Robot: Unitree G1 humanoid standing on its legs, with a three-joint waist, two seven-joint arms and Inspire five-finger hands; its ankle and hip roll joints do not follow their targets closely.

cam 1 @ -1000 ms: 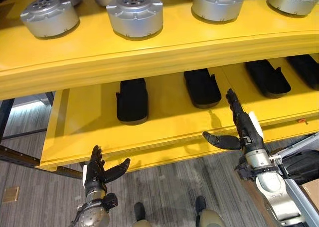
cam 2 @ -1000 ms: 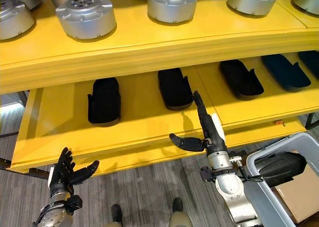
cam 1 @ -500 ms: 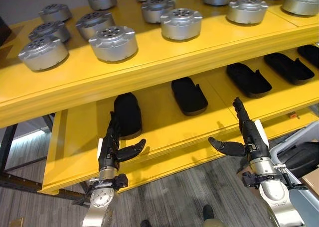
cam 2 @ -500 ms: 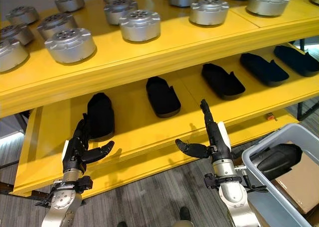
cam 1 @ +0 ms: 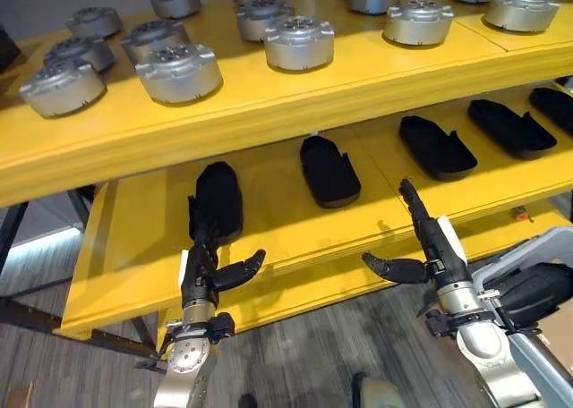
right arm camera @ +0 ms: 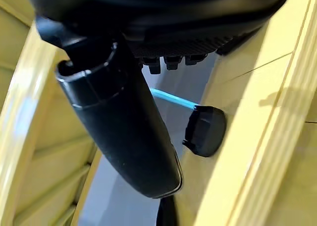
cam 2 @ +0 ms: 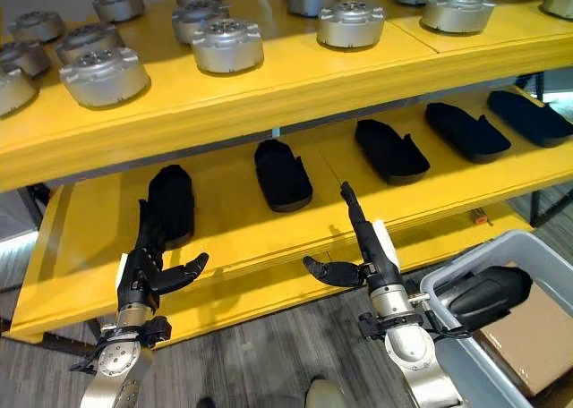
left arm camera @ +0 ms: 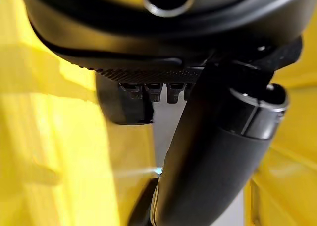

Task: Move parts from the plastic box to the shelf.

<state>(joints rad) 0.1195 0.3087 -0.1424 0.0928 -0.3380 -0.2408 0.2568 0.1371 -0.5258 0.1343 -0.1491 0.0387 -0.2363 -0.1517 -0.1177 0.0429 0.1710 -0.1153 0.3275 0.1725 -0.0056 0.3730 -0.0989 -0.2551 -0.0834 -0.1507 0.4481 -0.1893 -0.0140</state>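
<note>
In the left eye view, both the left hand (cam 1: pixel 201 278) and right hand (cam 1: pixel 430 247) hang empty with straight fingers before the yellow shelf (cam 1: pixel 295 238). In the right eye view, a black part (cam 2: pixel 483 293) lies in the plastic box (cam 2: pixel 448 359) below the shelf; it looks rigid, smooth, probably light, best grasped across its middle.

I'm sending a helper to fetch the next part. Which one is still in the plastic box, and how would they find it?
Start at the yellow shelf, then look down past its front edge, near the right, to the grey plastic box beside the right hand. The black part lies inside it, above a brown carton; its look-alikes all sit in a row on the lower shelf board.
</note>
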